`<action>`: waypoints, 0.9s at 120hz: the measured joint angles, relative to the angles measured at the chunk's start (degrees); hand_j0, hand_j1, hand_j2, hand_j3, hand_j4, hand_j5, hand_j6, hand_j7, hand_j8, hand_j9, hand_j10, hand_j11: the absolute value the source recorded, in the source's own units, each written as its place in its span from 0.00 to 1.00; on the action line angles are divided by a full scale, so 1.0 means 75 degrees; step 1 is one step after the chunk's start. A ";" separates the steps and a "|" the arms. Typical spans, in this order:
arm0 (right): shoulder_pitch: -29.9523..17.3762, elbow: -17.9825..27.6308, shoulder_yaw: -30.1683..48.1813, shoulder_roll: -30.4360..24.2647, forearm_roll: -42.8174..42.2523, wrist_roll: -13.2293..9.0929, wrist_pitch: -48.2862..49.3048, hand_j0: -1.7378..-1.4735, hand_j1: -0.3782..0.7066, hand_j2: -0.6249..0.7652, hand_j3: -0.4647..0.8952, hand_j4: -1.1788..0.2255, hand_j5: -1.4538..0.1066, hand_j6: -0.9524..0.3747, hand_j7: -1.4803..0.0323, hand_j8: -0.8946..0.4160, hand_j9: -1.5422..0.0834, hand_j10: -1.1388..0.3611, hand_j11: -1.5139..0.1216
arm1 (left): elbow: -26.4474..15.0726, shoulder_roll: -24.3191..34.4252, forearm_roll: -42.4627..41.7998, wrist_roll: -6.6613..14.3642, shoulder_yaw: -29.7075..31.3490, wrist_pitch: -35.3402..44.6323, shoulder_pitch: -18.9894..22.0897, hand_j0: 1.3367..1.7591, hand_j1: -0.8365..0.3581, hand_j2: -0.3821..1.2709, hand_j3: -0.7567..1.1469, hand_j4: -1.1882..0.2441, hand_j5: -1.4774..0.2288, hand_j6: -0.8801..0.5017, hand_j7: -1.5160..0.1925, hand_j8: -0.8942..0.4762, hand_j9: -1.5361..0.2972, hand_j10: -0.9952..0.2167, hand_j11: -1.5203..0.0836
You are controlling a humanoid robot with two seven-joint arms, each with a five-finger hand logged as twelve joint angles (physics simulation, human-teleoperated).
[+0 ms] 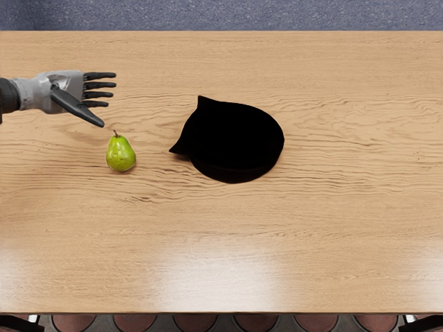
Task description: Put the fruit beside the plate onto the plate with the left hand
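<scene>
Though apart from the matte black plate (232, 142), smooth green pear (120, 154).

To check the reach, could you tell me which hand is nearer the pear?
Left. The left hand, open, is just up-left of the pear; the right is out of view.

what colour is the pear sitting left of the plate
The small pear is yellow-green with a short brown stem, seen best in the head view, lying on the wooden table.
</scene>
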 joint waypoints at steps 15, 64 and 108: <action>0.0005 0.0003 -0.0015 0.0000 -0.0008 0.0001 0.0000 0.30 0.06 0.45 0.34 0.82 0.91 0.70 0.95 0.66 0.93 0.74 0.90 | -0.0029 -0.0002 -0.0003 -0.0001 0.0001 0.0000 0.0000 0.76 0.99 0.23 0.40 0.83 0.87 0.64 0.89 0.65 0.84 0.82 0.95; -0.0011 0.0000 -0.0021 0.0000 -0.0012 -0.0006 0.0000 0.30 0.06 0.45 0.34 0.82 0.91 0.70 0.95 0.66 0.93 0.74 0.90 | -0.0032 0.0458 0.2672 -0.2648 -0.0211 0.0002 0.0212 0.76 0.99 0.23 0.40 0.83 0.87 0.64 0.89 0.65 0.84 0.82 0.95; -0.0011 0.0000 -0.0020 0.0000 -0.0012 -0.0007 0.0000 0.30 0.06 0.45 0.34 0.82 0.91 0.70 0.95 0.66 0.93 0.74 0.90 | -0.1580 0.1191 0.3801 -0.5538 0.1015 0.0005 0.0337 0.76 0.99 0.23 0.40 0.83 0.87 0.63 0.89 0.65 0.84 0.82 0.95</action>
